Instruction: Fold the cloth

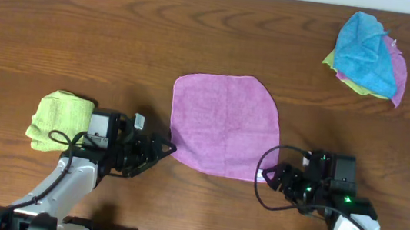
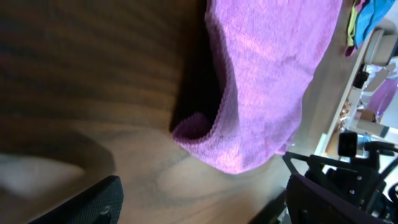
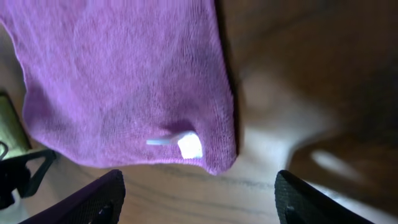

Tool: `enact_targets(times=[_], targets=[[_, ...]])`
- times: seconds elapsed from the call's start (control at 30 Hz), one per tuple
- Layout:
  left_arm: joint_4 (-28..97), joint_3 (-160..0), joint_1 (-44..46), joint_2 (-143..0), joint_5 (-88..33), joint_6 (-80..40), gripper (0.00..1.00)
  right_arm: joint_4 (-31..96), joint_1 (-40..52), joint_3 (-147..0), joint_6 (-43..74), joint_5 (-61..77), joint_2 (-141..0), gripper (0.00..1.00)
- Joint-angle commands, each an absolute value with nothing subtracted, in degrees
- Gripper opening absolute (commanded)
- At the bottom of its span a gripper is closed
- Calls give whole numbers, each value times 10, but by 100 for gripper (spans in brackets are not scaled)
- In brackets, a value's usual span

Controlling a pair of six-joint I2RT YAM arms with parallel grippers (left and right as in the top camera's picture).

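Note:
The magenta-purple cloth (image 1: 223, 123) lies spread flat in the middle of the wooden table. My left gripper (image 1: 168, 149) is open, low over the table just short of the cloth's near left corner (image 2: 198, 127). My right gripper (image 1: 268, 176) is open just short of the near right corner, where the small white tag (image 3: 189, 145) shows in the right wrist view. Neither gripper touches the cloth (image 3: 118, 74).
A lime-green folded cloth (image 1: 60, 118) lies left of my left arm. A pile with a bright blue cloth (image 1: 363, 49) over yellow-green and purple ones sits at the far right. The table's front edge is just behind both arms.

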State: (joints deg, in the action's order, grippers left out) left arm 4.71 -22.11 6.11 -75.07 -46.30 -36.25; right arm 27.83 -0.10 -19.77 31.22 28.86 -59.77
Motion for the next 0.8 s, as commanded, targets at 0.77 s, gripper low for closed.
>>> enact_targets(times=[0.77], targets=[[-96,-217,87,-833,-422,-425,96,148,-3,-194,364,272,-759,71]])
